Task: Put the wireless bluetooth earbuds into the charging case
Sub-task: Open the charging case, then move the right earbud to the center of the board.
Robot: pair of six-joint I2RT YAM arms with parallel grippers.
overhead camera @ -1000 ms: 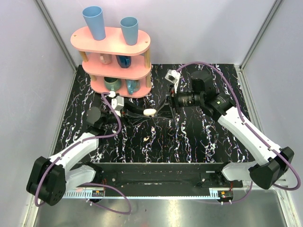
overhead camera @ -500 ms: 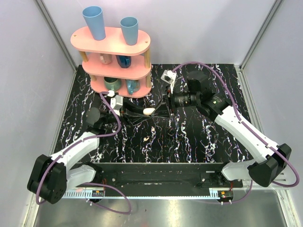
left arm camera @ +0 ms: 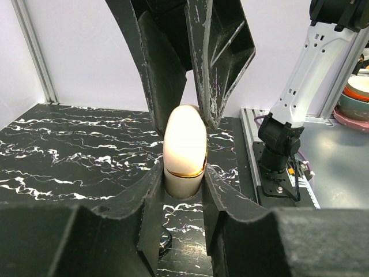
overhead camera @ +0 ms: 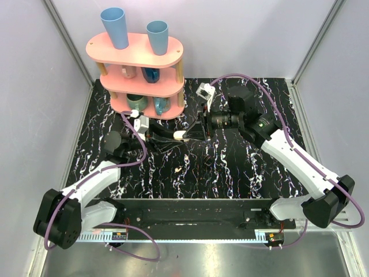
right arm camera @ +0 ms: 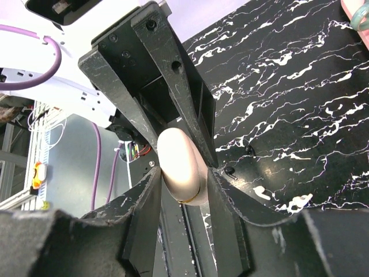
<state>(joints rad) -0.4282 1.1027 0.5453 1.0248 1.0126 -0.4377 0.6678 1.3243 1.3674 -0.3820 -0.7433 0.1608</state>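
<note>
Left tool [left arm camera: 182, 174], right tool [right arm camera: 181, 178] on charging case [left arm camera: 185, 141]

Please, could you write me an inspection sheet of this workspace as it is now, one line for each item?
Surface: black marbled mat, no spill seen.
Job's things: charging case closed, held above the mat; both earbuds lie loose on the mat.
Clutter: pink rack with cups, far left.
Grippers: left tool and right tool both clamp the case from opposite sides.
Cables: purple cables loop along both arms.
Surroundings: pale walls; stacked bowls and a grey metal table beyond the mat.
</note>
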